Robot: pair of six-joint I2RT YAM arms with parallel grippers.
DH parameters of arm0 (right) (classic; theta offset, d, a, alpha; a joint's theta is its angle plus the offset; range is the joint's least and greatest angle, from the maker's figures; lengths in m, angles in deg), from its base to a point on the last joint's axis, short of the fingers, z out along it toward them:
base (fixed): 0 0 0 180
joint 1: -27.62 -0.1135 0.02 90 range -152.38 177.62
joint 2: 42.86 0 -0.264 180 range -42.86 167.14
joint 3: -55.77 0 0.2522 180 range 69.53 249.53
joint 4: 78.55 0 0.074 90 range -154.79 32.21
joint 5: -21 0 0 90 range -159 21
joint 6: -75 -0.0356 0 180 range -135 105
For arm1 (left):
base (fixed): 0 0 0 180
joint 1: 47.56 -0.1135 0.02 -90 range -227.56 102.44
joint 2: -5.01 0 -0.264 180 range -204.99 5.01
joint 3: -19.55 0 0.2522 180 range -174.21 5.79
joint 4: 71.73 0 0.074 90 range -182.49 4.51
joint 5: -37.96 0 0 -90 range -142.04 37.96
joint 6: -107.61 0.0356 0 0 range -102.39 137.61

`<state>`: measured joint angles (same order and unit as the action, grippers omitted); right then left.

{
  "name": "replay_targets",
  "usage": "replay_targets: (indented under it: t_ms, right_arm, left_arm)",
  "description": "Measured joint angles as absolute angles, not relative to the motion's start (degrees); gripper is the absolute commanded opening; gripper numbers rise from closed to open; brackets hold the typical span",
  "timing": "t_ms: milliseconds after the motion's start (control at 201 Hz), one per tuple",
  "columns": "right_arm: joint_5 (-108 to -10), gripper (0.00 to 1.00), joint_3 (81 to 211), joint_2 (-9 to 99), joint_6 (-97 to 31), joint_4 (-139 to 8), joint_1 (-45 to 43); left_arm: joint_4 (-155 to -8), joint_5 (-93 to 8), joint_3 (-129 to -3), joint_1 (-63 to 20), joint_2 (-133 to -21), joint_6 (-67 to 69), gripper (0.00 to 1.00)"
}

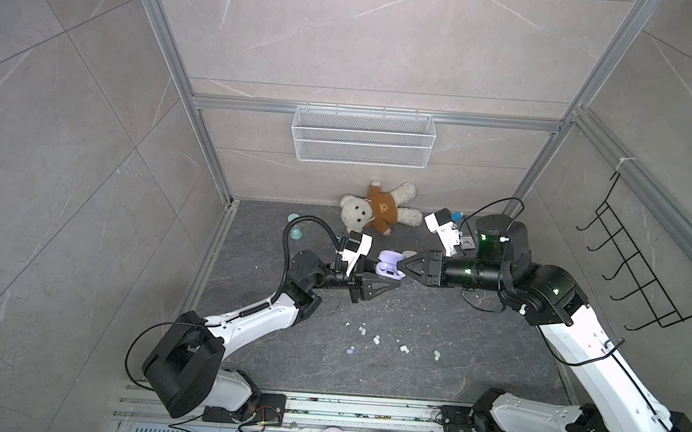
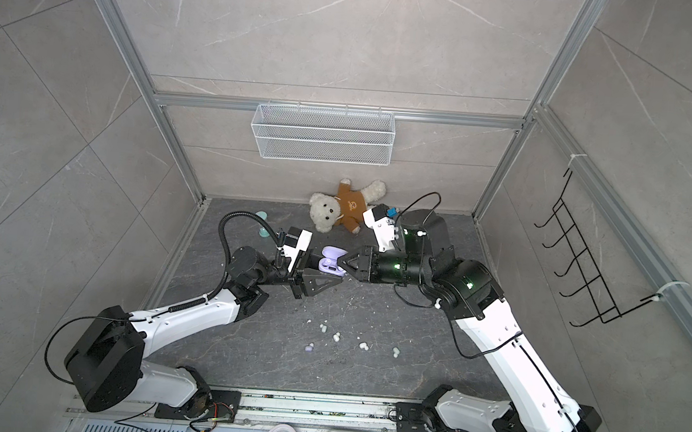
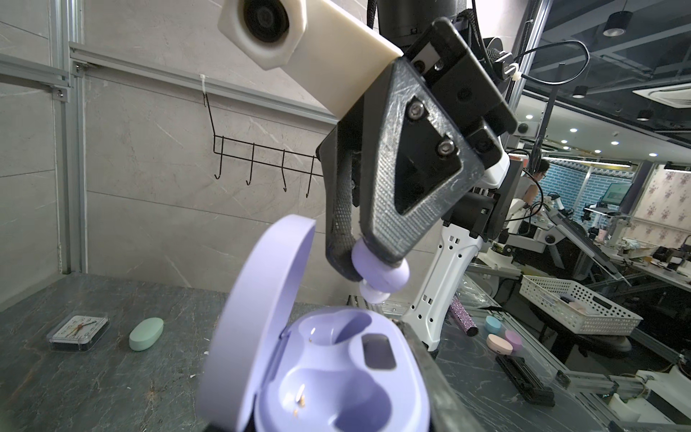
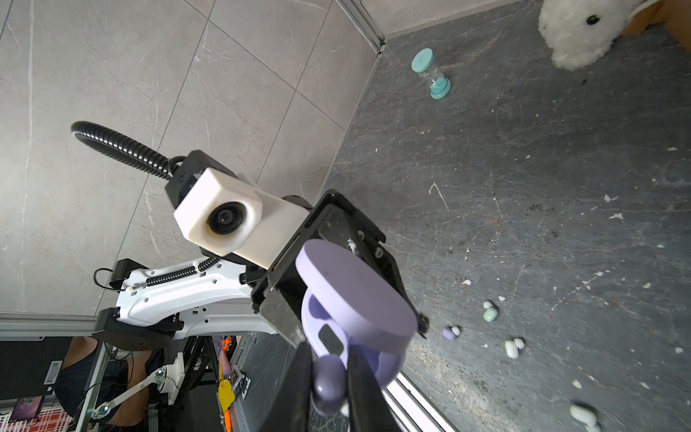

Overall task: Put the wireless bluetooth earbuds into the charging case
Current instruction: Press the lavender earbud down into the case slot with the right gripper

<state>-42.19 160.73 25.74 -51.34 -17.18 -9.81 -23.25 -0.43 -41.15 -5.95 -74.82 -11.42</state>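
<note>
Right jaws pinching lilac earbud [image 3: 384,277] — apparently above open case [image 3: 325,377], clamped in left jaws

The lilac charging case [image 1: 390,267] is gripped in the left claw [image 1: 394,275]. Its lid is swung open and stands nearly upright, and both moulded wells are empty. A lilac earbud [image 3: 381,276] is pinched in the right claw [image 3: 368,263] just above one well, not touching the case. In both top views it sits at the case's 3 o'clock edge. Five loose earbuds lie on the worktop [image 1: 451,358], well apart from the case toward 6 o'clock. A lilac bud [image 1: 350,351] lies near 7 o'clock. The four pale buds, white or mint, spread from the nearest pale bud [image 1: 363,331] to the end pale bud [image 1: 437,354] at 5 o'clock.
</note>
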Motion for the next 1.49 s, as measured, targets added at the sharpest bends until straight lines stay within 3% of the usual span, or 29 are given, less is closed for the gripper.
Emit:
replay_targets:
  t_ms: [871,1493]
  right_arm:
    - [-43.7,0.22,159.8,26.3,-51.1,-17.8,-10.7]
    - [-44.8,0.57,162.1,26.5,-49.7,-14.8,-11.1]
  left_arm:
    - [-23.3,-0.5,-41.3,-5.2,-74.8,-12.2,0.13]
    - [-24.0,-0.9,-41.3,-5.2,-74.4,-12.2,0.13]
